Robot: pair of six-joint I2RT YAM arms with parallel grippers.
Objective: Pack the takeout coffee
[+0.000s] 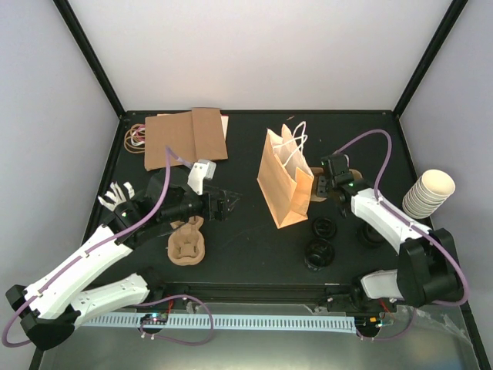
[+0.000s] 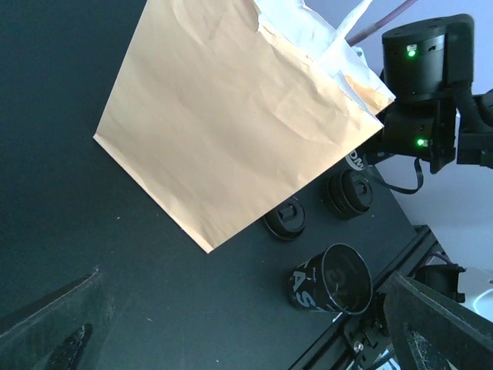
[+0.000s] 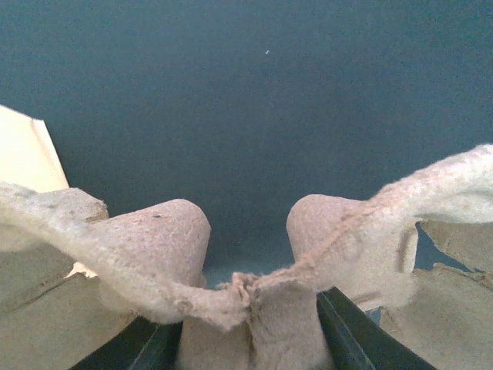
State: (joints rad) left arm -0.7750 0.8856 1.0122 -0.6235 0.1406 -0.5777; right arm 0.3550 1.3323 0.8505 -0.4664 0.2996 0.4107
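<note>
One small dark takeout coffee cup and two black lids stand right of the upright tan paper bag (image 1: 283,183). My right gripper (image 1: 326,187) is beside the bag's right side, shut on a brown pulp tray (image 3: 254,304) that fills the right wrist view. My left gripper (image 1: 224,205) is open left of the bag, holding nothing. In the left wrist view its fingertips (image 2: 439,324) frame the bag (image 2: 231,116), two lids (image 2: 286,217) (image 2: 348,191) and a lettered dark cup (image 2: 333,279).
Another pulp tray (image 1: 187,245) lies under the left arm. Flat brown bags (image 1: 189,137) and rubber bands (image 1: 136,136) sit at the back left. A stack of cream paper cups (image 1: 430,193) is at the right edge. A white item (image 1: 117,196) lies at the left.
</note>
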